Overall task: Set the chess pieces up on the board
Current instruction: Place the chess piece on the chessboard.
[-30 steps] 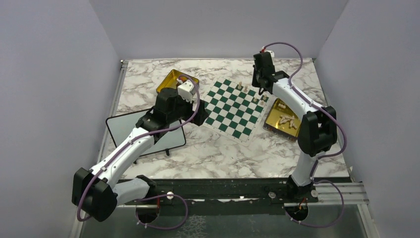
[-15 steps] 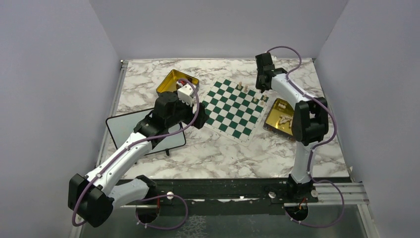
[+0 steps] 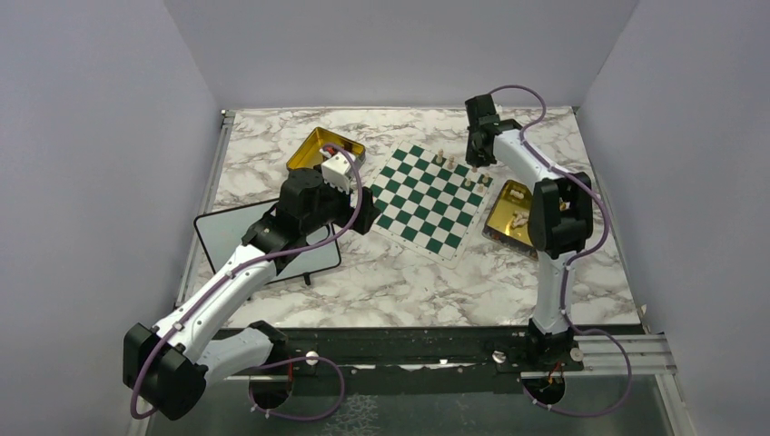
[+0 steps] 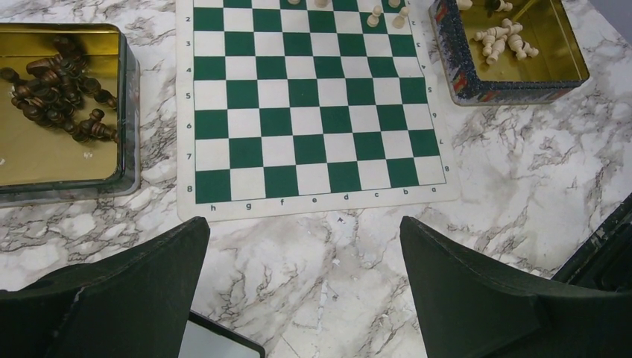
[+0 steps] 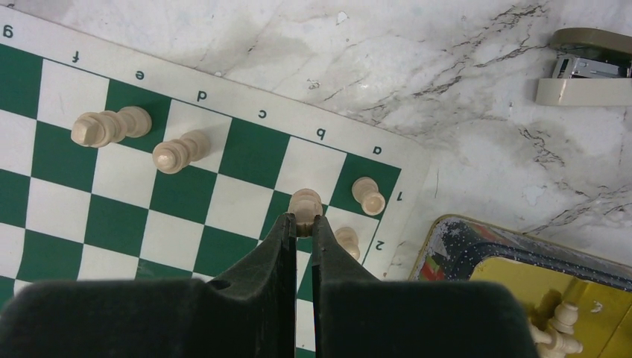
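Pale lilac walls enclose a white marble tabletop [image 3: 409,282] with grey veins, and the flat green-and-white checked board [image 4: 313,112] lies at its centre. In the left wrist view, the board's white border reads h to a along one edge and 2 to 8 along another. The right wrist view shows 1 and 2 beside the a corner.

The pale beige chess pieces [image 5: 181,151] are small, turned and round-headed. Five sit on squares along the board's 1 o'clock edge. The right gripper [image 5: 301,221] is pinched tight on a sixth pale piece [image 5: 305,201] over the b squares. The left gripper [image 4: 304,231] hangs spread wide and holds nothing, at the board's 9 o'clock.

Dark brown pieces [image 4: 52,89] lie in a gold tin [image 4: 45,156] at 10 o'clock. More pale ones lie in a second gold tin [image 4: 555,52] at 3 o'clock.
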`<state>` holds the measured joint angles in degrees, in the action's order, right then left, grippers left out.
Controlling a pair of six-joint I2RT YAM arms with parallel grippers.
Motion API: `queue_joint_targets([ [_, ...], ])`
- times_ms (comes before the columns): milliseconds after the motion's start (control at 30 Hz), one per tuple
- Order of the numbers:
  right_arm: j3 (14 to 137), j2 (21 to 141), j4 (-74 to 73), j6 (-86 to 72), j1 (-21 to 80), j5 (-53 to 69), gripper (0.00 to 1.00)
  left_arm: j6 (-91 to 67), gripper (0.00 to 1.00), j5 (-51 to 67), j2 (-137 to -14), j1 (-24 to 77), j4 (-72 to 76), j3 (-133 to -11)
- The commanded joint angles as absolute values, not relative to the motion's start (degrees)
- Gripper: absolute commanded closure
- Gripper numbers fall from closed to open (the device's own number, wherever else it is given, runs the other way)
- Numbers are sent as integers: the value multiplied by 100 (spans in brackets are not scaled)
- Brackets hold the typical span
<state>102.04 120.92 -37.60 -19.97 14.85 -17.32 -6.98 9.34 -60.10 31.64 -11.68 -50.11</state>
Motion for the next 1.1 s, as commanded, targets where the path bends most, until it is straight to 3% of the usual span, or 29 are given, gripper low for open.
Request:
queue_joint_targets([
  [0,10483,12337,-4041,-2083,1416,-1575,95,-624,1,797,-5872,3182,-1090,-4966],
  [1067,10982,12946,-4338,-2118,1253,-1389,91,-574,1,640,-5875,3173,-1142,-4975],
])
